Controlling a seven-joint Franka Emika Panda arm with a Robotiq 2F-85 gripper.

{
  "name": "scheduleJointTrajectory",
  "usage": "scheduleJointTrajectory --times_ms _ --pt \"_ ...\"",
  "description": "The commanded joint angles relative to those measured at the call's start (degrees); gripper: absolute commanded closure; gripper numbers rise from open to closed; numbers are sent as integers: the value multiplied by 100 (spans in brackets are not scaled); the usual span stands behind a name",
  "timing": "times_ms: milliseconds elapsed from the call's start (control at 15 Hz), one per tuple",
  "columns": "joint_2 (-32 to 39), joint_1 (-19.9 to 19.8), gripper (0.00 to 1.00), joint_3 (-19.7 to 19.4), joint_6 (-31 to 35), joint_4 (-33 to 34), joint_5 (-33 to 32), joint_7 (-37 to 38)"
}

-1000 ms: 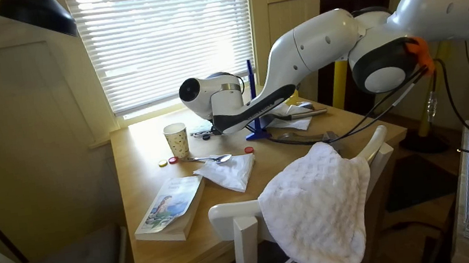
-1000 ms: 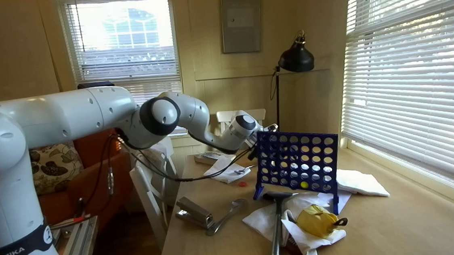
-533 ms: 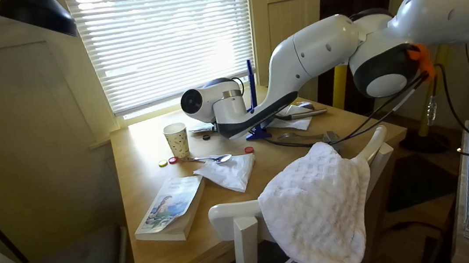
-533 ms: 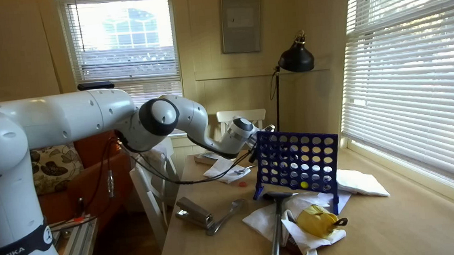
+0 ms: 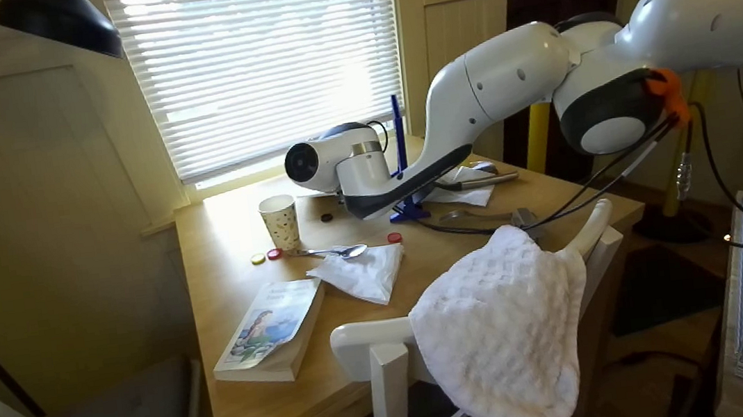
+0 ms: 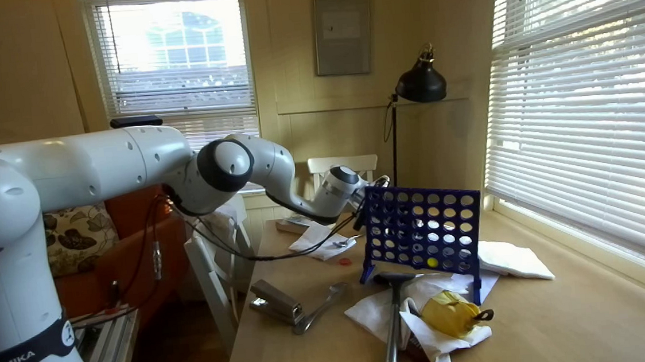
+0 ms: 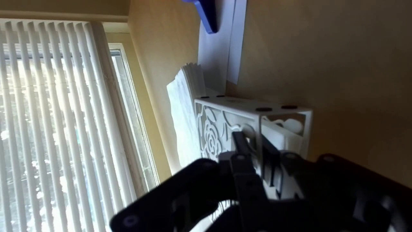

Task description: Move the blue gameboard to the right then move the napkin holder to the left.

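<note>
One gameboard (image 6: 425,229), apparently two red discs (image 5: 274,254)

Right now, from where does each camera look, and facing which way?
An exterior view: behind the towel, facing the blinds; arm from picture right.
An exterior view: end of the table, facing the lamp; base and arm at left.
Wrist view: on the wrist, facing the napkin holder; tool at bottom.
Both exterior views share the arm and blue gameboard.
</note>
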Motion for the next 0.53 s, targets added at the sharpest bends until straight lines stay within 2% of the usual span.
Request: scheduleJointTrajectory --times_ms 0,67,133,467 --pt "-6 -110 100 356 -433 194 -621 492" --pt "26 -118 99 388 -594 324 -684 756" --pt "-3 57 98 19 -646 209 -419 1104" --pt "-67 457 99 -389 -865 241 -601 2471"
